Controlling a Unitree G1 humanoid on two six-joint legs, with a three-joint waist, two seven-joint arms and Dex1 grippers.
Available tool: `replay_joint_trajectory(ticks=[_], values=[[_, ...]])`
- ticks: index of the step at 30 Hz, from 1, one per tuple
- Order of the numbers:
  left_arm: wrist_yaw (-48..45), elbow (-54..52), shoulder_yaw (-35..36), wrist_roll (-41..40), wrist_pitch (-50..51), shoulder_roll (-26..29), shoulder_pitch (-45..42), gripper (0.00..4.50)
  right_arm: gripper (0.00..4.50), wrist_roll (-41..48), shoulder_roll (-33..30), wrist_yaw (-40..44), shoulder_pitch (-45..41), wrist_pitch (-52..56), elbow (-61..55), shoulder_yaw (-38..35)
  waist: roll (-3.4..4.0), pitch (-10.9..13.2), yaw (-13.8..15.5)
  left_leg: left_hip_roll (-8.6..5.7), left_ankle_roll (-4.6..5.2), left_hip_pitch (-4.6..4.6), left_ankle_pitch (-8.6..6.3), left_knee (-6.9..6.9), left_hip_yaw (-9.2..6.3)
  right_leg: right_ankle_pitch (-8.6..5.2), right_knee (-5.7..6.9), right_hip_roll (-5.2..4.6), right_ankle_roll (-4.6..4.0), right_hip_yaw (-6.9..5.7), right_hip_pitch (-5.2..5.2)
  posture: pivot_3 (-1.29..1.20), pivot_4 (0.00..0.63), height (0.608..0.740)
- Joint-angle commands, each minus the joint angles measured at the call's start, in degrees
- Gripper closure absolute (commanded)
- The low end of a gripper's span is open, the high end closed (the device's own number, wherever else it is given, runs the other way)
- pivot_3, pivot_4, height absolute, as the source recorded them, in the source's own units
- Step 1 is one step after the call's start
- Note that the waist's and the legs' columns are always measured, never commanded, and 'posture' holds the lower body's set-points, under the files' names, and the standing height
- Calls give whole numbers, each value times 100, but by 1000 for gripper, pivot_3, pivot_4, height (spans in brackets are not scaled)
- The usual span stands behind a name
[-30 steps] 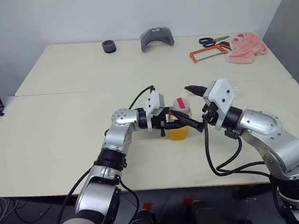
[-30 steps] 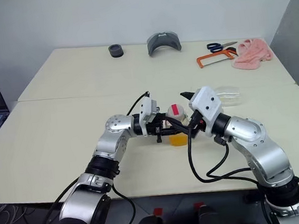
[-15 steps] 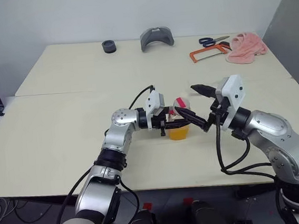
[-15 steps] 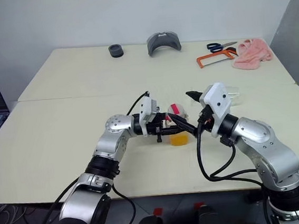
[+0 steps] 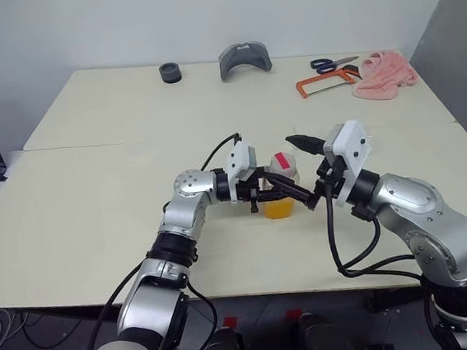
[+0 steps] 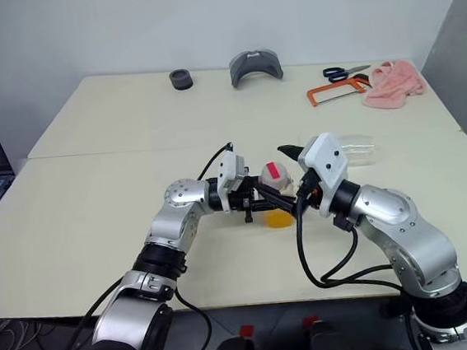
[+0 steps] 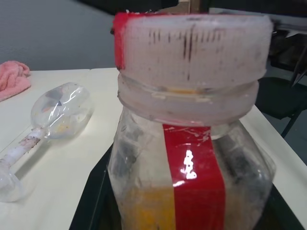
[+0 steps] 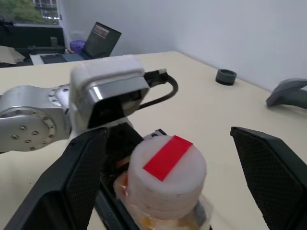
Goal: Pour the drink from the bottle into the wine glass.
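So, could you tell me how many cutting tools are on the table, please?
2: scissors at the far right of the table, and an orange hacksaw just in front of them, beside the pink cloth. Others might be hidden.

Bottle [image 5: 280, 189] stands mid-table [image 5: 95, 196] between both grippers; wine glass [image 6: 355, 148] lies to its right, scissors [image 5: 334, 63] far behind.

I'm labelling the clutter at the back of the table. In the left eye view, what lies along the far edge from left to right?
Black ring → grey curved piece → blue-handled scissors → orange hacksaw → pink cloth.
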Motion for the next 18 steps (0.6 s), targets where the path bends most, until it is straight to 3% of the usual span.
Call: replay_joint_trajectory(ticks=[1,18], values=[[-6,-150,68,-71,-97,4,-72,2846,176,-94,66,-93,-102,-207,-17,-79,0,0,0,0,-1,0,0,0,1,0,0,0,0,0,0,0,150,740],[-14,-166,56,-64,-98,27,-58,2846,176,88,-125,-105,190,-47,-170,-391,0,0,0,0,0,0,0,0,1,0,1,0,0,0,0,0,150,740]])
